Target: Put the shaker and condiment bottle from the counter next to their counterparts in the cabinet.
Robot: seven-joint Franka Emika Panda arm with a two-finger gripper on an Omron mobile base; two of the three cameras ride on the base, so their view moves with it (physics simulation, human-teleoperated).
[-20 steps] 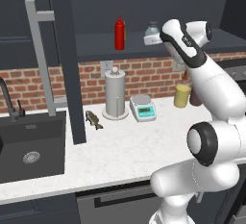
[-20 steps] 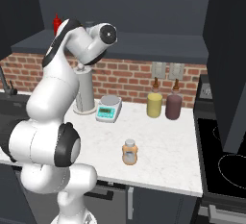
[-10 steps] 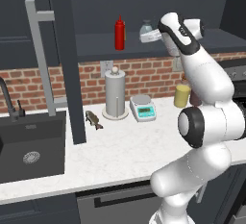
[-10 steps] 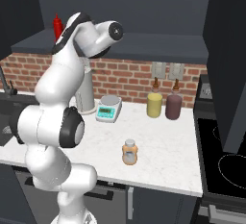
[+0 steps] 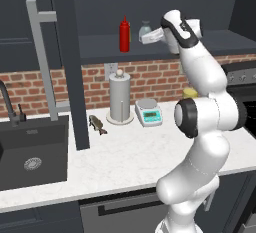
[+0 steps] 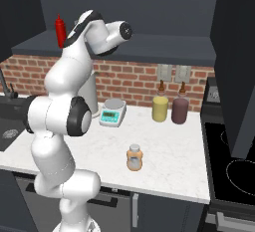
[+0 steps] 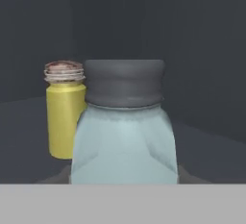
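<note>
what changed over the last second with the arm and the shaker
The arm swung left along the cabinet shelf, carrying the shaker in the claw closer to the red bottle. In the hand view a small yellow jar stands just behind the shaker. The grip did not change. The condiment bottle stayed on the counter, and the scale and paper towel holder did not move.
</note>
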